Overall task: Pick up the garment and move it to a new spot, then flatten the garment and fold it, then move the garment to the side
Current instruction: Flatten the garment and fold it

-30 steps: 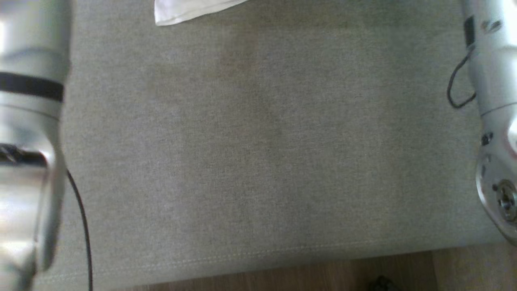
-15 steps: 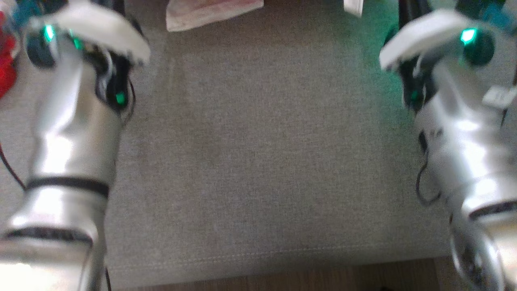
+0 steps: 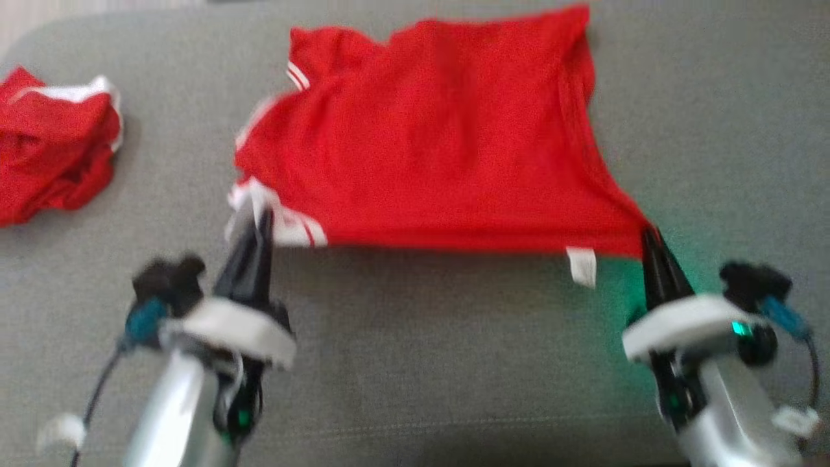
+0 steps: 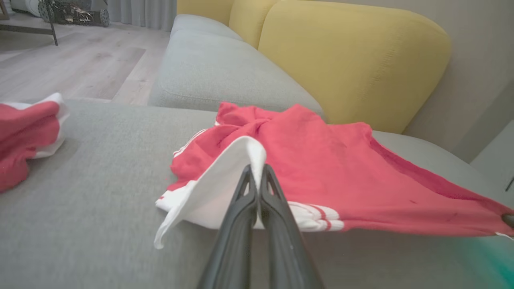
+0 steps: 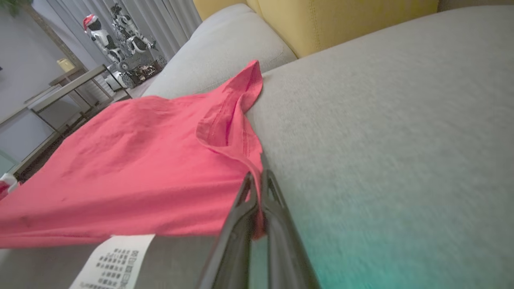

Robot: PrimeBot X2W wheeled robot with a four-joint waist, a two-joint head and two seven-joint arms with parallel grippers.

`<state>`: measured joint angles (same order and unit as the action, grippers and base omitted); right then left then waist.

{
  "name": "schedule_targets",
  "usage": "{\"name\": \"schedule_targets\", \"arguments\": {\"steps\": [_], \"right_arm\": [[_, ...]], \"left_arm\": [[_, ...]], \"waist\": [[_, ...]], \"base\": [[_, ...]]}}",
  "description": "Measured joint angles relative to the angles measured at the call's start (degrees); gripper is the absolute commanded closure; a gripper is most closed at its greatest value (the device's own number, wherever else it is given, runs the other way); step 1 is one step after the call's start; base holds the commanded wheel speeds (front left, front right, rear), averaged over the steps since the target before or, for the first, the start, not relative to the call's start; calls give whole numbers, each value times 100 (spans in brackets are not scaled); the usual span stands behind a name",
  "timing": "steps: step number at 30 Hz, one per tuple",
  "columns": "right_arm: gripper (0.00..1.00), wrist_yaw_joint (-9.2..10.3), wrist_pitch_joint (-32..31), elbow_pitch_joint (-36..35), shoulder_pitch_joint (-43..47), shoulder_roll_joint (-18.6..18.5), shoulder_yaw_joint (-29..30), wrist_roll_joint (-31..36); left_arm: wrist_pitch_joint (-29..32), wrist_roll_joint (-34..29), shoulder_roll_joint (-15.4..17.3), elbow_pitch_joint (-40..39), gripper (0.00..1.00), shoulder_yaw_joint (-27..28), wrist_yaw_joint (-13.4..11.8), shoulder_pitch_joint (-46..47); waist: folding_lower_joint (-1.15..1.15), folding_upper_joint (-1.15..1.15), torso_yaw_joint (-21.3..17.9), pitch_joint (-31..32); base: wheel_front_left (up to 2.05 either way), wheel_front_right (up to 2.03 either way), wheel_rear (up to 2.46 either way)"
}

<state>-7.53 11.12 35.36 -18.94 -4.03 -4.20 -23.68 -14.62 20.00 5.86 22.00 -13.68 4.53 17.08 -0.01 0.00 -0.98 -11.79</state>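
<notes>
Grey woven-fabric sofa seat point(image 3: 415, 363): one red cloth garment with white trim point(image 3: 441, 149) spread across the far centre; one crumpled red-and-white cloth bundle point(image 3: 52, 155) at the far left.

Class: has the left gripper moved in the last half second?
Yes. Though the camera shifted, the left gripper, shut on the garment, now lies much nearer the sofa's front edge, toward the robot.

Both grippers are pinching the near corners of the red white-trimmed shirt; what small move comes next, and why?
Probably lower both grippers together, keeping tension: the left gripper and right gripper hold the red white-trimmed shirt taut, near edge lifted off the grey fabric cushion.
</notes>
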Motion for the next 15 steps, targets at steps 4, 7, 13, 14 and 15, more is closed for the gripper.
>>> {"name": "schedule_targets", "arguments": {"steps": [4, 7, 13, 14, 15], "right_arm": [[100, 0, -661, -1206, 1136, 64, 439, 240], [100, 0, -1233, -2168, 1953, 153, 735, 401], [100, -1, -2075, -3612, 3292, 202, 1039, 349], [100, -1, -2145, -3764, 3443, 210, 1071, 349], [100, -1, -2251, -3996, 3657, 225, 1151, 301]], "left_arm": [[297, -11, 66, -957, 100, -107, -219, -1029], [546, -27, 81, -1628, 100, -146, -513, -1678], [965, -27, 86, -2766, 100, -157, -995, -2791], [1047, -27, 89, -2913, 100, -177, -1057, -2928], [1149, -27, 91, -3136, 100, -201, -1126, -3138]], "waist": [[0, 0, 3, 336], [0, 0, 9, 569], [0, 0, 34, 948], [0, 0, 44, 986], [0, 0, 67, 1030]], "base": [[0, 0, 0], [0, 0, 0], [0, 0, 0], [0, 0, 0], [0, 0, 0]]}}
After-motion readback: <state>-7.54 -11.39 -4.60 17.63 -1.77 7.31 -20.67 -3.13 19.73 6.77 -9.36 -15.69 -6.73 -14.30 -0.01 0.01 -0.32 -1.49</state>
